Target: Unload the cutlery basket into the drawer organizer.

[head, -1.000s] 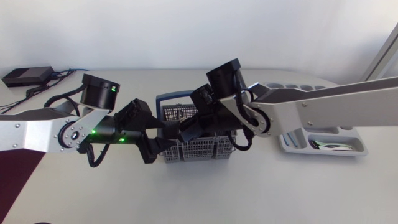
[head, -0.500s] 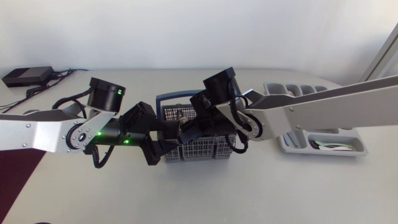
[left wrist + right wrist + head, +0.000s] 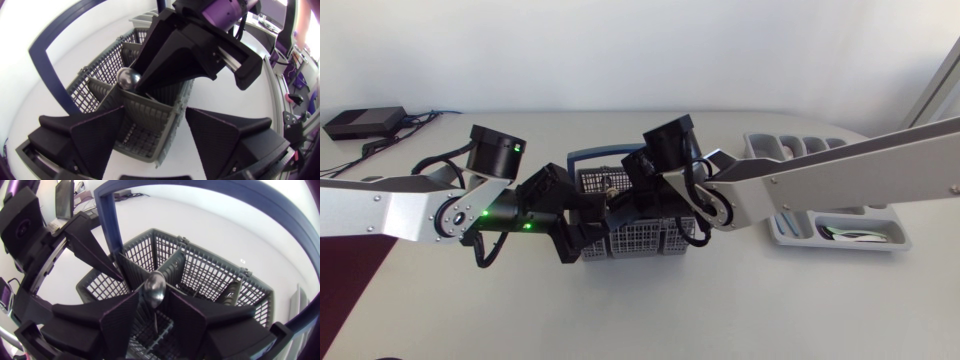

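Right wrist view: right jaws stand open around a shiny steel spoon point(image 3: 154, 289), bowl up, inside a grey plastic mesh cutlery basket point(image 3: 210, 275) with a blue handle. Left jaws stand spread around its nine-o'clock end. At three o'clock, a white drawer organizer point(image 3: 790, 235) lies on the desk point(image 3: 720, 310).

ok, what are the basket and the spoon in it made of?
Basket: looks like moulded plastic, matte grey, going by the thin grid walls. Spoon: metal, probably polished steel, since its bowl shines and mirrors the surroundings.
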